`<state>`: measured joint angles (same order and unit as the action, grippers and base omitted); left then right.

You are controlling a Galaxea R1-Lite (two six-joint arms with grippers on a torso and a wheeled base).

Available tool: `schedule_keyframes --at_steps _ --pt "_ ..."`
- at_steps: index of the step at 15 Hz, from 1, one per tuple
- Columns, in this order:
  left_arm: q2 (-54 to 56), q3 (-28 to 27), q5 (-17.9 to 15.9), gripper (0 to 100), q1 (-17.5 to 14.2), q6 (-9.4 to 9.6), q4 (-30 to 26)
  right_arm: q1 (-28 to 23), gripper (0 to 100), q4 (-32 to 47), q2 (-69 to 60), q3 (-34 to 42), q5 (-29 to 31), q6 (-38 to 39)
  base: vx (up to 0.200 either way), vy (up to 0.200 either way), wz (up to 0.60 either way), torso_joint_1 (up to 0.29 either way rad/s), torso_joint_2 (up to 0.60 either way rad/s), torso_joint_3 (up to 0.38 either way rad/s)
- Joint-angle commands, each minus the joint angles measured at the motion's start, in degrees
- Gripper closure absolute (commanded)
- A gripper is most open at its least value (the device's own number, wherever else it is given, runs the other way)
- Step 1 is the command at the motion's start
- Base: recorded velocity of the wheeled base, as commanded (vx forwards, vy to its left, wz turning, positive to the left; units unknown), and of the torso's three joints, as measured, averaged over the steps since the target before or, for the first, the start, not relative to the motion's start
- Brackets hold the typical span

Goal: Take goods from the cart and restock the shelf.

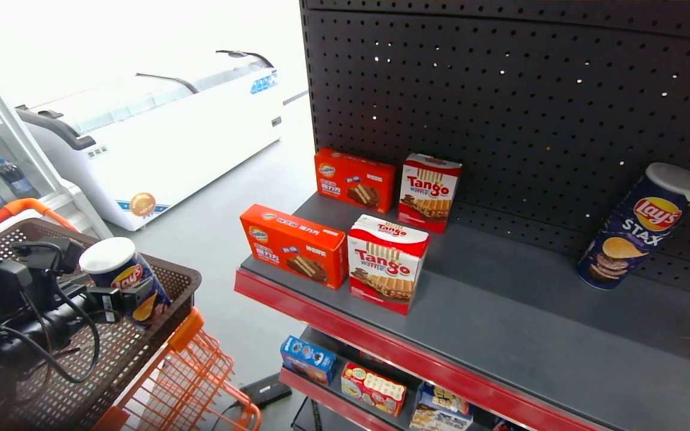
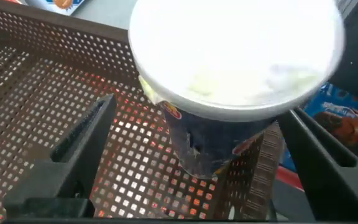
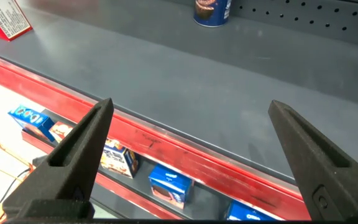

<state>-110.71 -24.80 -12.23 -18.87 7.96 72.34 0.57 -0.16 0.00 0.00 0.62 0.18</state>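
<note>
A dark blue chips can with a white lid (image 1: 123, 275) stands tilted in the brown mesh cart basket (image 1: 159, 326). My left gripper (image 1: 124, 296) is open, with one finger on each side of the can's body (image 2: 219, 146). A gap shows between the can and one finger (image 2: 82, 146); the other finger (image 2: 316, 162) is close beside it. My right gripper (image 3: 191, 118) hangs open with nothing in it, above the front edge of the grey shelf (image 3: 185, 74). A second chips can (image 1: 641, 224) stands near the pegboard at the shelf's right.
Two orange boxes (image 1: 294, 245) (image 1: 354, 179) and two red-and-white wafer boxes (image 1: 387, 263) (image 1: 429, 191) fill the shelf's left part. The shelf has a red front lip (image 1: 381, 347). Small boxes (image 1: 309, 359) sit on the lower shelf. A white freezer (image 1: 159, 137) stands behind the cart.
</note>
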Motion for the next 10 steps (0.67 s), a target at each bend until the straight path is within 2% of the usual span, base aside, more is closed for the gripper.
schedule_keyframes --at_steps 1,6,9,10 --pt "-4.33 -3.51 0.01 0 0.33 -0.05 0.08 0.04 0 -0.02 0.0 0.0 -0.01 -0.01 0.0 0.0 0.0 0.0 0.0 0.0" --pt "-9.26 -7.81 0.01 0 0.94 -0.14 1.75 0.04 0 -0.02 0.0 0.0 -0.01 -0.01 0.0 0.0 0.0 0.0 0.0 0.0" --pt "-12.24 -9.92 0.01 0 1.56 -1.37 3.25 0.04 0 -0.02 0.0 0.0 -0.01 -0.01 0.0 0.0 0.0 0.0 0.0 0.0" --pt "-12.68 -10.18 0.01 100 1.56 -1.37 3.6 0.04 0 -0.02 0.0 0.0 -0.01 -0.01 0.0 0.0 0.0 0.0 0.0 0.0"
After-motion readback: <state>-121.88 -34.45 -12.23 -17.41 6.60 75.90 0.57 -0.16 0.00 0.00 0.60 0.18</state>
